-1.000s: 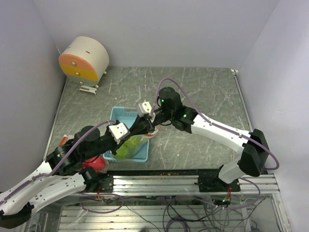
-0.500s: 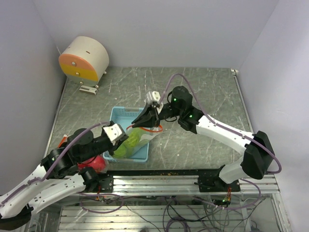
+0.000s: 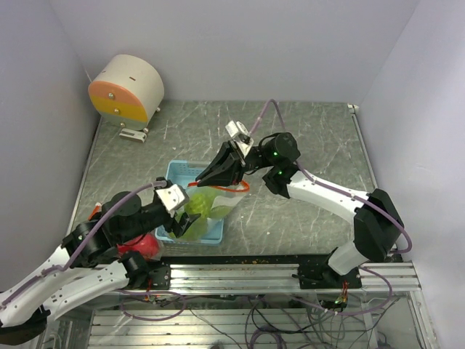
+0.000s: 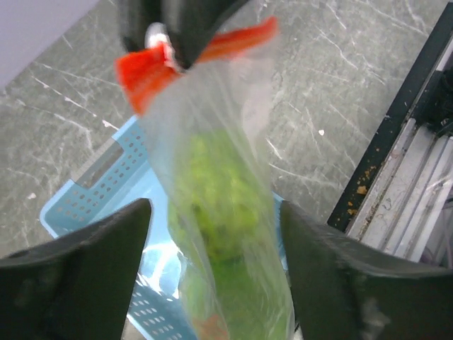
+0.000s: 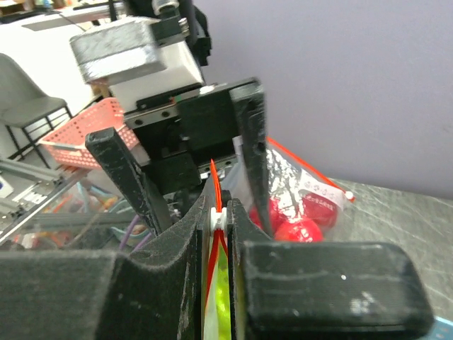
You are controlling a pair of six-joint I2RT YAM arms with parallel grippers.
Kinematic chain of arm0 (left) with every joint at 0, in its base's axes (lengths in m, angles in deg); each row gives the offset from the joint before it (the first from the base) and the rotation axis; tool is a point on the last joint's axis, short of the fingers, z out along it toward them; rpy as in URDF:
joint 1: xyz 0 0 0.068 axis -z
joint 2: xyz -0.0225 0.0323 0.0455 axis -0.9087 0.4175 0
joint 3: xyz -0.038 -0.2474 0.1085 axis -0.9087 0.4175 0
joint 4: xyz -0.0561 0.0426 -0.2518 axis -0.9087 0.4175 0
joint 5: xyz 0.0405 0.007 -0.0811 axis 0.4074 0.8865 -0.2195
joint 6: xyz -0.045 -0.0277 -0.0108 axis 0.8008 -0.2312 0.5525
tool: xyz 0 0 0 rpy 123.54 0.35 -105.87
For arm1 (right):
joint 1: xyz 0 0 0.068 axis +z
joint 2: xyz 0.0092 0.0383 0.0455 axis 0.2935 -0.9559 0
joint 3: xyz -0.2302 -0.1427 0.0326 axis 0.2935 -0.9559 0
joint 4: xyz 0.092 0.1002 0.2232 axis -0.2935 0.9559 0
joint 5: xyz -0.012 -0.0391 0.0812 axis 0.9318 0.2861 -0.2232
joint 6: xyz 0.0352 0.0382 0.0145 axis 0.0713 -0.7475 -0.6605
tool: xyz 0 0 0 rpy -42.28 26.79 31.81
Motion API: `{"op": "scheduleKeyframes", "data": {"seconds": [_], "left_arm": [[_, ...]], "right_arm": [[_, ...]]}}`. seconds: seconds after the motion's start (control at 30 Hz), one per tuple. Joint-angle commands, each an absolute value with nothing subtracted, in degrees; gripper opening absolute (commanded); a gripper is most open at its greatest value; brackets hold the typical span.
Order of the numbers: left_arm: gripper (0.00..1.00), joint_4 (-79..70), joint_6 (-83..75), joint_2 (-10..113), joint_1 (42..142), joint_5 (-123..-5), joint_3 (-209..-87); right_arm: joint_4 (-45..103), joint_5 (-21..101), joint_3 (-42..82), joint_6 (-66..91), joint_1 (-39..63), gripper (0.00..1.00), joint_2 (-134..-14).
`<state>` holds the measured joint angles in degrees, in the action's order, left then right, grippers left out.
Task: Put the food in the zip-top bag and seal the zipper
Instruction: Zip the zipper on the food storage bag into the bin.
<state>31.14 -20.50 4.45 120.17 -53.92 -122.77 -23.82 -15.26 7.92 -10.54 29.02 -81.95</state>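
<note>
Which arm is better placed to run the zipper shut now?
Right: the right gripper is shut on the red zipper atop the bag; the left gripper is open, straddling the bag lower down.

A light blue perforated tray [image 3: 183, 171] sits on the scratched grey table [image 3: 312, 131]. A white drum [image 3: 128, 89] with an orange-and-yellow face stands at the back left corner.

The clear zip-top bag [image 3: 221, 202] is showing a red-orange zipper strip [image 3: 234, 189] and green food [image 3: 195, 222]; the perforated tray [image 3: 183, 170] is appearing light blue. At ten o'clock, a cream, orange-faced drum [image 3: 127, 89] is standing on the scratch-streaked grey table [image 3: 312, 138].
</note>
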Motion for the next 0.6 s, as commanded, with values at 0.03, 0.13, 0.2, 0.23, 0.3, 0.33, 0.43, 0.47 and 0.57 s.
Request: {"op": "scheduleKeyframes", "data": {"seconds": [0.03,0.13,0.2,0.23,0.3,0.33,0.43,0.47,0.57], "left_arm": [[0.99,29.16,-21.6,2.3,120.13,-49.86,-127.36],[1.0,27.57,-22.5,1.07,120.13,-48.4,-128.74],[1.0,25.79,-23.26,0.65,120.1,-49.23,-129.31],[1.0,25.23,-23.79,0.62,120.15,-50.1,-129.52],[0.99,24.31,-24.54,1.1,120.16,-52.7,-130.05],[0.99,24.17,-24.82,1.49,120.14,-53.89,-130.2],[0.94,25.16,-25.62,3.67,120.14,-56.81,-130.53],[0.91,25.79,-25.88,4.92,120.1,-57.83,-130.6],[0.86,27.03,-25.6,7.55,120.1,-60.19,-130.48]], "right_arm": [[-31.92,-19.66,6.79,-14.85,28.91,0.0,-81.07],[-32.51,-20.87,6.11,-15.07,29.04,0.0,-80.72],[-31.15,-21.4,6.26,-14.15,29.11,0.0,-80.77],[-30.52,-21.48,6.29,-13.51,29.1,0.0,-80.77],[-29.44,-22.02,6.24,-12.72,29.19,0.0,-80.95],[-29.18,-22.19,6.2,-12.59,29.29,0.0,-81.05],[-28.98,-22.51,5.98,-12.42,29.37,0.0,-81.23],[-28.64,-22.41,6.02,-12.29,29.34,0.0,-81.28],[-27.42,-22.16,6.2,-11.59,29.38,0.0,-81.39]]}}
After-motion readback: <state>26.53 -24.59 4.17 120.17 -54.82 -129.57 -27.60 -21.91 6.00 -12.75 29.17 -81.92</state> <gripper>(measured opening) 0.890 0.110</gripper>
